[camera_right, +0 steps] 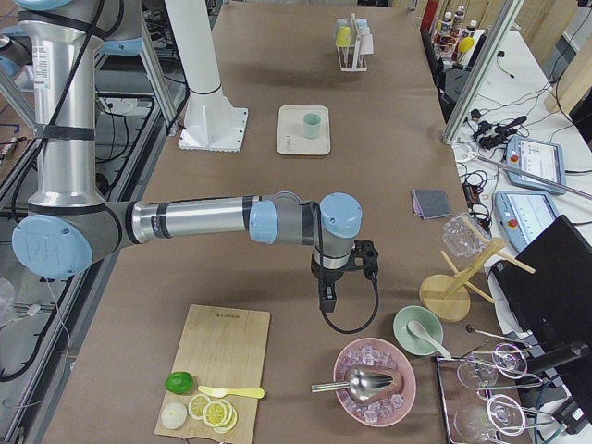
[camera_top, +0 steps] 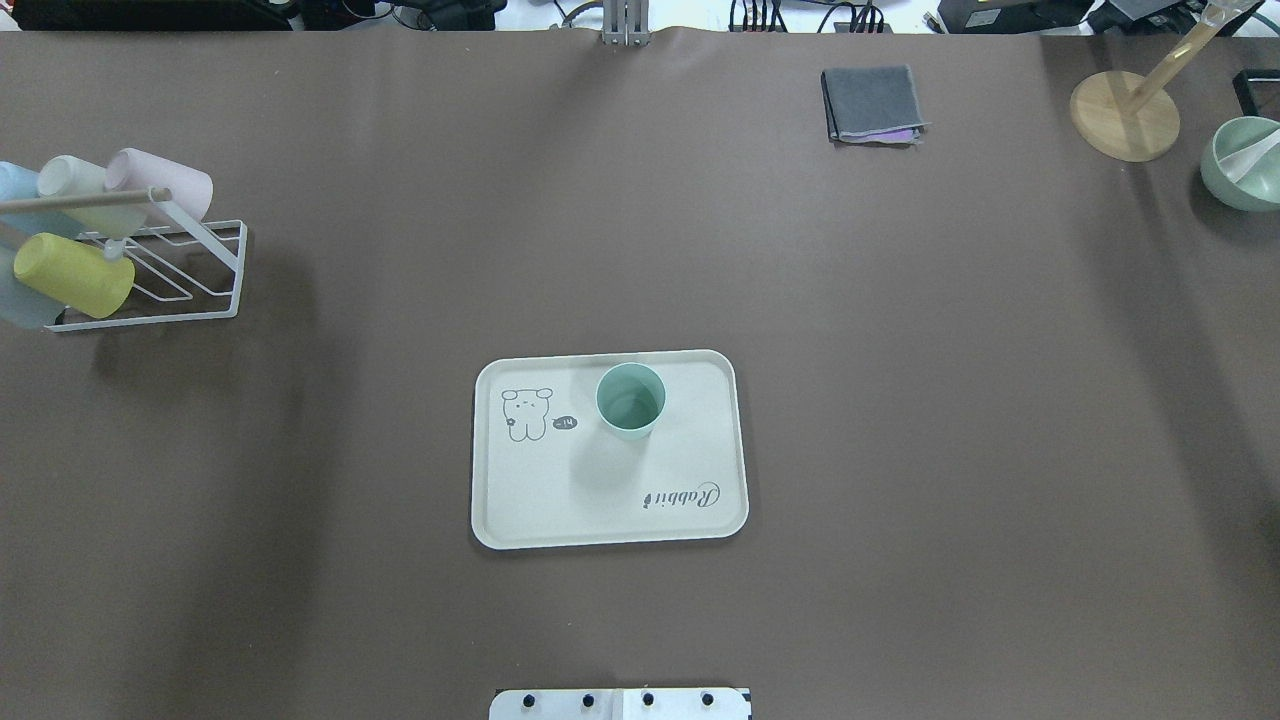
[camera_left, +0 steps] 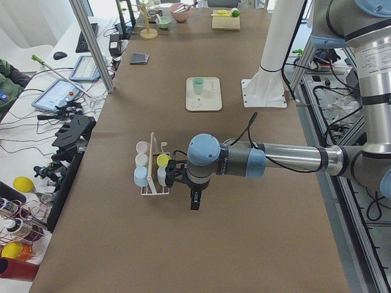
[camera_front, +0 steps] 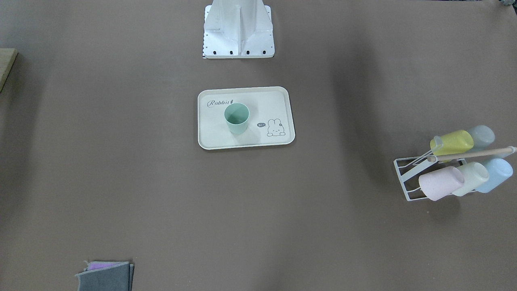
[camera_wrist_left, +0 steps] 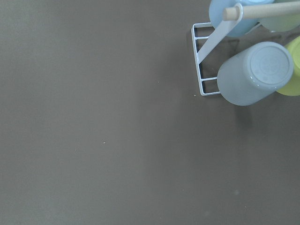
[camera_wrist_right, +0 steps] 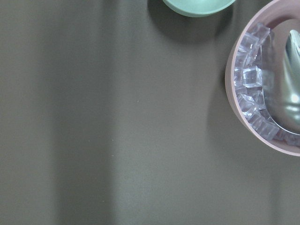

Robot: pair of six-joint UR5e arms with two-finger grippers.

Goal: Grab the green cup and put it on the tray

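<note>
Folded grey cloths [camera_front: 106,277] are being shown at the lower left edge of the front-facing view, closest to the lens, with a lilac layer peeking out on top. Moving to the middle of the frame, the tray [camera_front: 210,135] is being seen lying flat on the brown table, and the green cup [camera_front: 236,118] is being carried on it, upright and mouth up, between the "Rabbit" script and the bunny drawing. Over at the right edge, a white wire rack [camera_front: 416,166] is being loaded with tumblers on their sides: a pink cup [camera_front: 440,183], a cream cup [camera_front: 474,176], two light blue cups [camera_front: 497,173] and a yellow cup [camera_front: 454,143].

In the left side view, the left gripper [camera_left: 194,201] is being held pointing down just beside that rack, well apart from the tray; whether its jaws are released or clenched cannot be told. In the right side view, the right gripper [camera_right: 327,298] is being held above bare table near a pink bowl of ice [camera_right: 375,381]; its jaws cannot be judged either.
</note>
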